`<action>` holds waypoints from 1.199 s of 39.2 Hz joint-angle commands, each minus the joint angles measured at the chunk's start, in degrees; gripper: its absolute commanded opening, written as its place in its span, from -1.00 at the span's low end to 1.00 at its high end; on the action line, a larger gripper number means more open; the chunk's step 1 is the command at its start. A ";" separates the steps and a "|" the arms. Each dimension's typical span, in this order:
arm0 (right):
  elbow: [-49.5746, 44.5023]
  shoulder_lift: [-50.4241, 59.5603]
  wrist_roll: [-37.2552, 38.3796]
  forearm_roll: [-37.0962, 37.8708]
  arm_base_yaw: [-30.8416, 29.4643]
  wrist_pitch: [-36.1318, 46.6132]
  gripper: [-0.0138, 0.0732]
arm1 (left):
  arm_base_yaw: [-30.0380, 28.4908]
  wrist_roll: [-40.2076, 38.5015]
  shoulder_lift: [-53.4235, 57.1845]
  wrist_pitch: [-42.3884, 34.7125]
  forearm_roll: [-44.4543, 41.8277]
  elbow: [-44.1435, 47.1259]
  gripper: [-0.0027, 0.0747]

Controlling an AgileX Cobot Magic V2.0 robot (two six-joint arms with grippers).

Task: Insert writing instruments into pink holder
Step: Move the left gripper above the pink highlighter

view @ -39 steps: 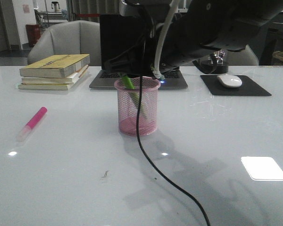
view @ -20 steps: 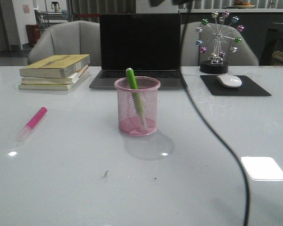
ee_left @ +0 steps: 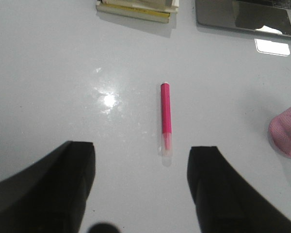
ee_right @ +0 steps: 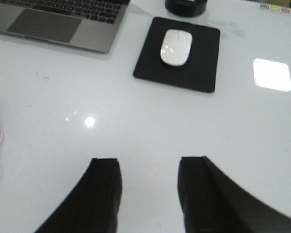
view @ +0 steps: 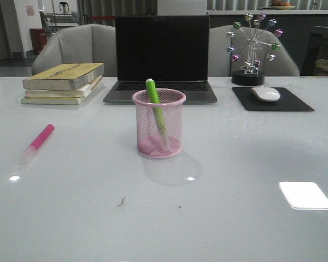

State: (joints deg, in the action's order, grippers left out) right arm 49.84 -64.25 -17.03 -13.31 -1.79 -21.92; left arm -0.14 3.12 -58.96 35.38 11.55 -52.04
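Since earlier, arm and cable are gone from view. Left pincer [ee_left: 140,184], released, is hovering over the light, rigid, slippery pink highlighter marker [ee_left: 166,116], left of the round pink wire-mesh cup [view: 158,123]; grip mid-barrel.

Pink mesh holder [view: 158,124], green marker [view: 154,106]

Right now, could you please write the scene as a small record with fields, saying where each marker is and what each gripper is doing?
green marker: standing tilted inside the pink holder, tip above the rim
pink marker: lying flat on the table, to the left of the holder, not yet inserted
left gripper: open, empty, above the pink marker
right gripper: open, empty, over bare table near the mouse
background: laptop, stack of books
task progress: one of two markers in the holder
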 commanded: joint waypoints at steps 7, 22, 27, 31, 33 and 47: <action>-6.26 8.38 -0.58 0.26 -4.21 0.24 0.25 | -0.03 0.77 0.71 -2.51 0.65 -3.29 0.30; -6.34 9.59 -0.58 0.19 -4.26 -1.73 0.25 | 6.36 0.77 -9.76 -3.63 0.65 -14.58 0.30; -6.34 9.59 -0.58 0.19 -4.26 -1.36 0.25 | 6.77 0.77 -19.56 -0.83 0.65 -23.92 0.30; -6.34 9.59 -0.58 0.19 -4.26 -1.36 0.25 | 6.77 0.77 -26.56 2.74 0.65 -31.29 0.30; -6.34 9.59 -0.58 0.19 -4.26 -1.36 0.25 | 6.77 0.77 -29.88 4.57 0.65 -34.79 0.30; -6.34 9.59 -0.58 0.19 -4.26 -1.36 0.25 | 6.77 0.77 -49.98 19.96 0.25 -54.93 0.30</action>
State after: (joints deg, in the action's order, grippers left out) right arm 41.86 -55.63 -17.03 -13.10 -5.55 -27.19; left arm 6.22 3.90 -108.82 53.62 11.25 -101.95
